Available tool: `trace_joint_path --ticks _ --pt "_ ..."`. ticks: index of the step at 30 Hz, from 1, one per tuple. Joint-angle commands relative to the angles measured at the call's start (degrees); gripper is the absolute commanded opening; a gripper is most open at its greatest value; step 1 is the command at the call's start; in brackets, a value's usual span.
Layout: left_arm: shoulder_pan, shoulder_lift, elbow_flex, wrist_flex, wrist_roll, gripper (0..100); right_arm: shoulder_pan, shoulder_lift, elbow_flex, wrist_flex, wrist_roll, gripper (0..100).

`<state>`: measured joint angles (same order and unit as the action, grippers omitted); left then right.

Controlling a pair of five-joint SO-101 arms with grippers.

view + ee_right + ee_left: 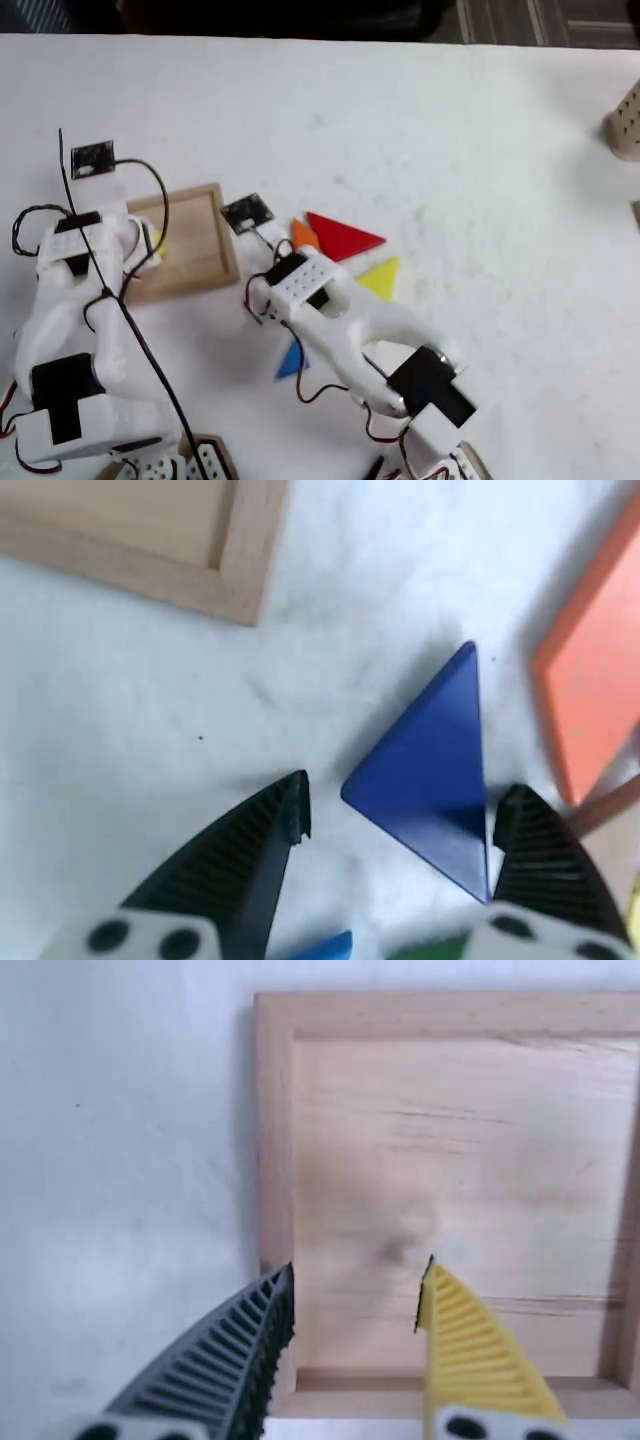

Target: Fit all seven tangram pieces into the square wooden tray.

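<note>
The right tool stands wide and grips nothing. Its 2 fingers straddle the blue triangle, which lies flat on the white counter, near a corner of the square wooden tray and just beside the orange piece, touching neither. The triangle's longest edge runs away from the wrist, close along the finger on the orange side. Its square corner points across at the other finger, and 1 sharp tip aims ahead, between tray and orange piece. Closing here would likely press 1 finger on that corner, so the thin piece may pivot, skid out or ride under a fingertip; the far finger could also nudge the orange piece. The left tool, also wide and empty, hangs over the tray's bare floor beside its rim, where it may block a drop.
</note>
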<state>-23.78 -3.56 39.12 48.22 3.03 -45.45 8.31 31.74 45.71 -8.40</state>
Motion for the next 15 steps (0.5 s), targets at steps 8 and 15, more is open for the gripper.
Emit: trace_joint_path --ticks 8,15 --pt "0.4 -0.3 -2.4 -1.0 0.0 23 2.0 1.1 -0.2 -3.6 1.5 22.3" --pt "0.4 -0.3 -2.4 -0.9 0.0 23 2.3 1.5 -0.3 -1.4 1.5 16.3"
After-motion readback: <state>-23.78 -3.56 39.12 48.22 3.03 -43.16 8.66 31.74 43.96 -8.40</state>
